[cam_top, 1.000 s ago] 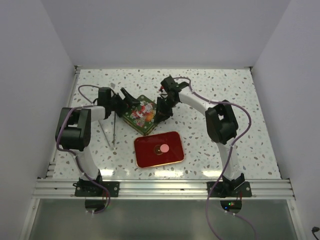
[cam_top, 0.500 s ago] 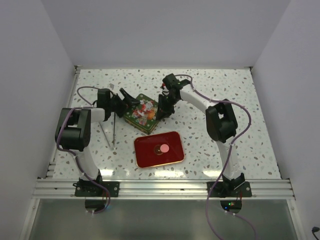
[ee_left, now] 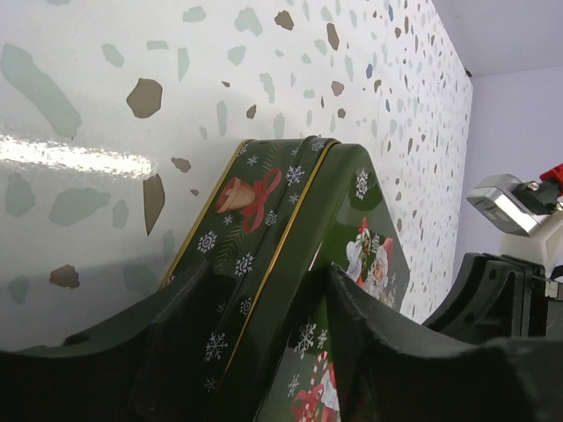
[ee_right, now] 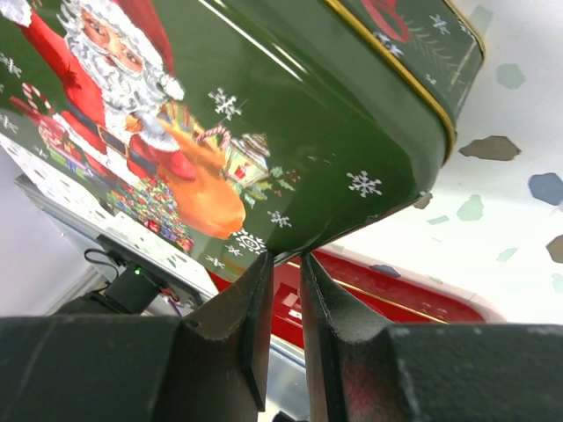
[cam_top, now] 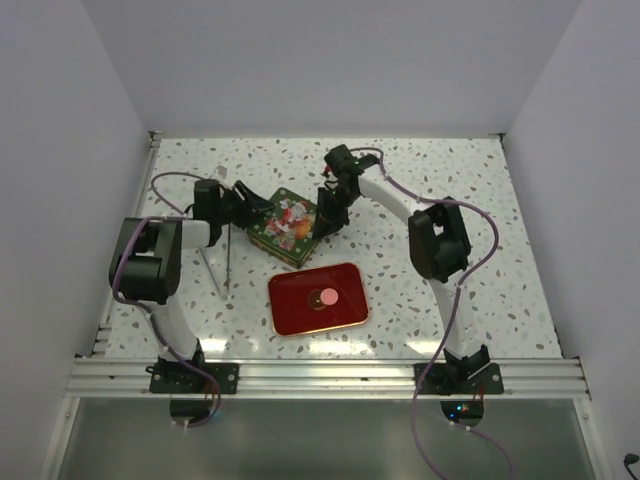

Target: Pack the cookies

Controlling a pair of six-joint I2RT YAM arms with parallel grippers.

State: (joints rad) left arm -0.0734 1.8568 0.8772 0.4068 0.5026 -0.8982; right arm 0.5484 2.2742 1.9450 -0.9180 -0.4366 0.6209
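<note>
A green Christmas tin (cam_top: 285,225) with a Santa lid sits tilted at mid table. My left gripper (cam_top: 252,203) is closing over its left corner, one finger on the lid and one on the side wall, as the left wrist view shows (ee_left: 268,281). My right gripper (cam_top: 325,222) pinches the lid's rim at the right corner; its fingers nearly meet on that edge in the right wrist view (ee_right: 284,259). One pink cookie (cam_top: 327,297) lies in a red tray (cam_top: 290,318) in front of the tin. No other cookies show.
Thin metal tongs (cam_top: 227,258) lie on the speckled table left of the red tray. The red tray's rim (ee_right: 396,294) shows just beyond my right fingers. White walls close in the table on three sides.
The right gripper has shifted slightly toward the back of the table. The red tray and the pink cookie have not moved.
</note>
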